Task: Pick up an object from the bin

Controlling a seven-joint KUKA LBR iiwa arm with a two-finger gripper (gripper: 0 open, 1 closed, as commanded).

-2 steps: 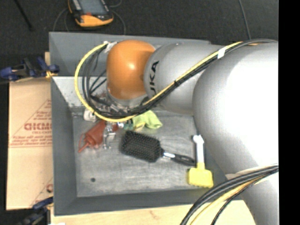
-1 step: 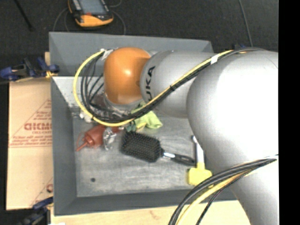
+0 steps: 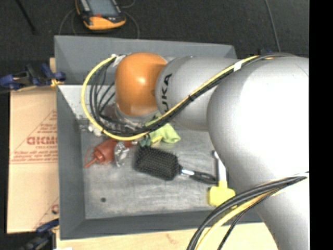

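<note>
My gripper (image 3: 122, 154) is low in the left half of the bin, mostly hidden under the orange wrist cover. Its metal tip sits right beside a red, cone-nosed plastic piece (image 3: 104, 152) that lies on the bin floor to its left; whether they touch is unclear. A black hairbrush (image 3: 156, 163) lies just right of the gripper, its handle (image 3: 200, 176) pointing right. A yellow-green cloth-like thing (image 3: 167, 134) peeks out from under the arm above the brush.
A yellow thing (image 3: 220, 195) lies near the bin's front right, partly under the arm, with a white piece (image 3: 216, 159) above it. The arm covers the bin's back and right. Bare floor shows at the front left.
</note>
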